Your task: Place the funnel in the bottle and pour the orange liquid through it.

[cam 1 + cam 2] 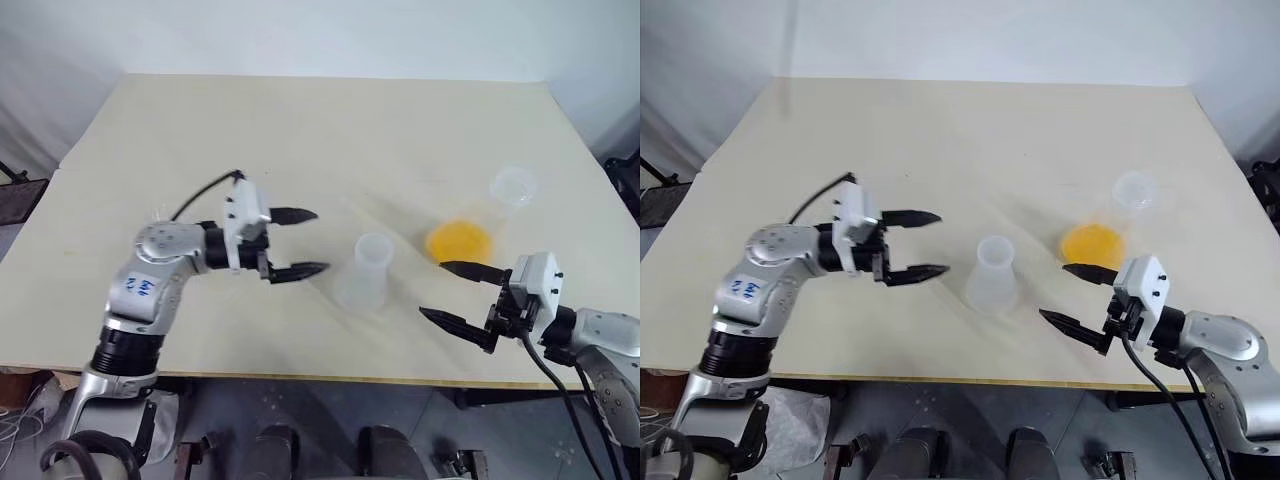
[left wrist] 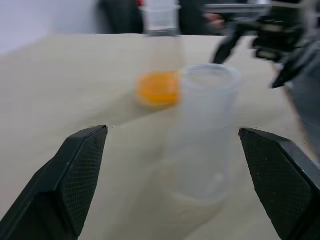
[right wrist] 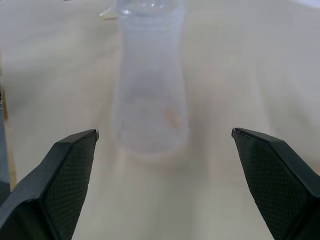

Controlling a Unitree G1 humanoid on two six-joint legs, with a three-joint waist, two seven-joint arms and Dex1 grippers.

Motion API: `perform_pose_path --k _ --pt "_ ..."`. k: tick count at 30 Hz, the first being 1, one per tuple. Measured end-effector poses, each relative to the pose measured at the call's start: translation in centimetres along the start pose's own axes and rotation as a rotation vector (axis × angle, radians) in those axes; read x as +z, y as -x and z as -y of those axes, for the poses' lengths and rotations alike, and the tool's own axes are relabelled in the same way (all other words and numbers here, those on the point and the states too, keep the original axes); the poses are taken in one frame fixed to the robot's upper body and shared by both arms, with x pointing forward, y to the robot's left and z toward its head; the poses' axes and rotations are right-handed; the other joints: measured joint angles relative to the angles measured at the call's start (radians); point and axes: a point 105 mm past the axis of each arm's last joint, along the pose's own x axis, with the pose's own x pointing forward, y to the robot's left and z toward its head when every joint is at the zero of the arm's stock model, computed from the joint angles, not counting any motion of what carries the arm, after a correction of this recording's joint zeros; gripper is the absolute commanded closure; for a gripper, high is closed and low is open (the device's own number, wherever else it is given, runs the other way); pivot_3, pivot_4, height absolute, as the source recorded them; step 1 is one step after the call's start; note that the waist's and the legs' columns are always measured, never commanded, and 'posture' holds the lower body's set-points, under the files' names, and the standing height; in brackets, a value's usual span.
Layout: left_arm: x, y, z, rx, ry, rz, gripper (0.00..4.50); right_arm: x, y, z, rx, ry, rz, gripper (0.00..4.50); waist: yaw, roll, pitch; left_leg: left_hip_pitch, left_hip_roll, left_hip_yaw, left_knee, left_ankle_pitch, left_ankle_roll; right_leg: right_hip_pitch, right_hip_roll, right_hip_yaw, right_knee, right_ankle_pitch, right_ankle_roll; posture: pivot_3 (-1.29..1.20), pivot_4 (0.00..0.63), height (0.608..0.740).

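On the desk (image 1: 300,130), the empty bottle (image 1: 365,275) stands between the wide-open left hand (image 1: 296,243) and wide-open right hand (image 1: 452,293), orange liquid (image 1: 460,240) in the larger flask (image 1: 490,215) far right.

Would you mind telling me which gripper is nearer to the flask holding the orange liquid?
Right. The right gripper is open just in front of the flask of orange liquid; the left gripper, also open, sits beyond the empty bottle.
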Motion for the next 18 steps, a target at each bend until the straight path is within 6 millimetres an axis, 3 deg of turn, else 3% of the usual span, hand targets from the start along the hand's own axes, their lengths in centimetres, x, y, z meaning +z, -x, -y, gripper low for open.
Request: perform_pose_path --k 2,7,12,16,18 --pt "-0.7 1.2 -0.3 0.047 0.018 -0.018 0.04 0.1 0.1 -0.1 0.012 -0.003 -0.006 0.00 0.001 0.000 0.000 0.000 0.000 0.000 0.000 0.000 0.000 0.000 0.000 0.000 0.000 0.000 0.000 0.00 0.150 0.740" --pt "-2.0 6.5 -1.1 0.250 0.080 -0.075 0.04 1.5 0.1 -0.6 0.034 0.009 0.016 0.00 -0.006 0.000 0.000 0.000 0.001 -0.001 -0.001 0.000 0.000 0.000 -0.001 0.000 -0.001 0.000 0.000 0.00 0.150 0.740" --pt "-0.2 8.8 -3.1 0.472 0.049 0.029 0.04 2.3 -0.3 -0.7 0.049 0.017 0.032 0.00 0.007 0.000 0.000 0.000 -0.001 -0.002 0.001 0.000 0.000 0.001 -0.002 0.000 -0.002 0.000 0.000 0.00 0.150 0.740" --pt "1.9 9.2 -4.5 0.600 0.061 0.208 0.04 3.1 -0.8 -0.4 0.063 0.042 0.051 0.00 0.004 0.000 0.000 0.000 -0.001 -0.002 0.000 0.000 0.000 0.001 -0.002 -0.001 -0.001 0.000 0.000 0.00 0.150 0.740" --pt "1.9 9.4 -4.4 0.613 0.079 0.233 0.04 3.3 -0.9 -0.3 0.070 0.047 0.055 0.00 0.001 0.000 0.000 0.000 -0.001 -0.002 -0.001 0.000 0.000 0.000 -0.002 -0.001 -0.001 0.000 0.000 0.00 0.150 0.740"
